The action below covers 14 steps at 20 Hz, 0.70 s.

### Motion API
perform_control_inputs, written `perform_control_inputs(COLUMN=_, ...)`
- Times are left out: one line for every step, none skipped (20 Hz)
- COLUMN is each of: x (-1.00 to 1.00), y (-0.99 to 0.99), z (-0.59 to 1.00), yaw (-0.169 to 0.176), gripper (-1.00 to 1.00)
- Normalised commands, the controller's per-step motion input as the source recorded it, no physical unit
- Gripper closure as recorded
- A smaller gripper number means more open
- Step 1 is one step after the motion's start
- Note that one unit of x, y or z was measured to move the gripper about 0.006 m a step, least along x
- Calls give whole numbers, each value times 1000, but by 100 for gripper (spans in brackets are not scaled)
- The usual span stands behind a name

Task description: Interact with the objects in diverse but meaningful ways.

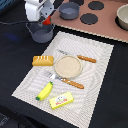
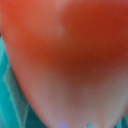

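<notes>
One red tomato (image 1: 47,21) is seen at the pincer (image 1: 45,19), far on the exterior view's left, just above a grey-blue pot (image 1: 41,33) on the dark counter (image 1: 15,60). It is pinched, and the wrist view is filled with blurred red. It is judged light, smooth and round, best held across its middle.

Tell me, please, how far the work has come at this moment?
Nothing looks finished. In hand: the pincer holds the red tomato over a grey-blue pot. Left: the bread loaf, banana and yellow box lie untouched on the mat.
</notes>
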Motion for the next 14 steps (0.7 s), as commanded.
perform_control_inputs(x=-203, y=-154, z=-269, yaw=0, gripper=100)
perform_control_inputs(x=-220, y=-149, z=-269, yaw=0, gripper=100)
perform_control_inputs(x=-214, y=-140, z=-246, yaw=0, gripper=100)
perform_control_inputs(x=-237, y=-134, z=-226, yaw=0, gripper=100)
perform_control_inputs(x=-229, y=-123, z=-217, yaw=0, gripper=100)
perform_control_inputs(x=-220, y=-117, z=-211, yaw=0, gripper=-100)
perform_control_inputs(x=-229, y=-114, z=-220, yaw=0, gripper=-100)
perform_control_inputs(x=-209, y=-97, z=-214, yaw=0, gripper=-100)
perform_control_inputs(x=-203, y=-97, z=-214, yaw=0, gripper=-100)
perform_control_inputs(x=-209, y=-100, z=-203, yaw=0, gripper=-100)
perform_control_inputs(x=-194, y=-80, z=-146, yaw=0, gripper=-100)
perform_control_inputs(x=-186, y=-63, z=-100, yaw=0, gripper=-100)
perform_control_inputs(x=-191, y=-43, z=-11, yaw=0, gripper=-100)
perform_control_inputs(x=-203, y=-34, z=0, yaw=0, gripper=-100)
